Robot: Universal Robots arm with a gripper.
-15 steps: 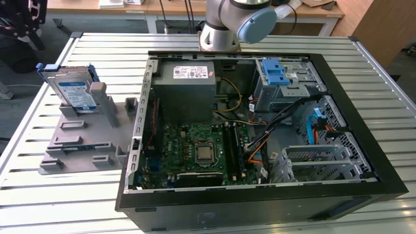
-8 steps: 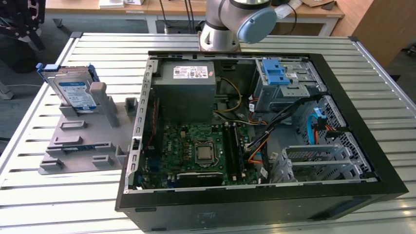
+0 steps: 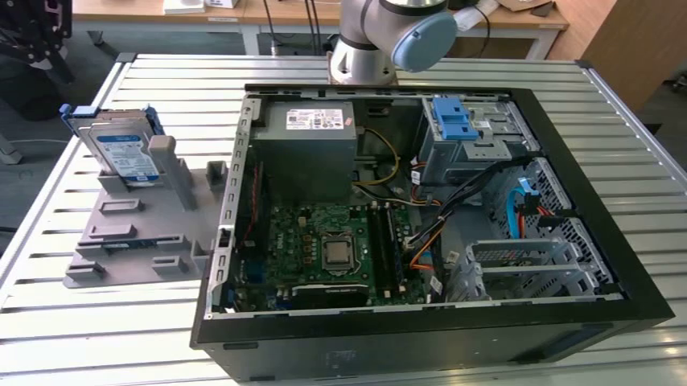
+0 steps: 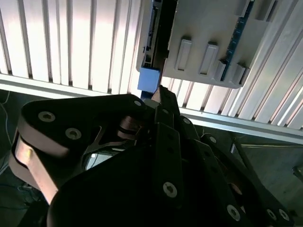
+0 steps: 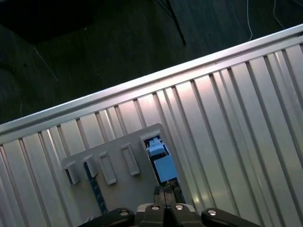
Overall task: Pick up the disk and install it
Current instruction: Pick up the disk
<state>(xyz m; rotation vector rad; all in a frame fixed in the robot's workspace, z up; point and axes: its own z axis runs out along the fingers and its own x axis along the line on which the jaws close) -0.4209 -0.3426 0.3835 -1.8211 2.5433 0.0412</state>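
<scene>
While the disk (image 3: 121, 153) is stood upright in a grey fixture (image 3: 140, 233) at the exterior view's left, an open computer case (image 3: 429, 326) is laid flat mid-way across the slatted metal table (image 3: 161, 80). Bare slats are seen around the fixture, and wooden desks (image 3: 161, 10) behind the table. The arm (image 3: 376, 36) is mounted at the table's far edge and runs up out of the picture.

In the first wrist view the gripper (image 5: 166, 191) is pointed down at the fixture (image 5: 123, 189), just beside the disk (image 5: 163, 168), which is seen edge-on. The table (image 5: 227, 118) edge is close by, with dark floor (image 5: 94, 47) past it.

In the second wrist view the gripper (image 4: 162, 90) is hung just short of the disk (image 4: 149, 78). Its tips are drawn together and nothing is gripped. Open slats (image 4: 71, 42) are seen beside the fixture (image 4: 208, 28).
</scene>
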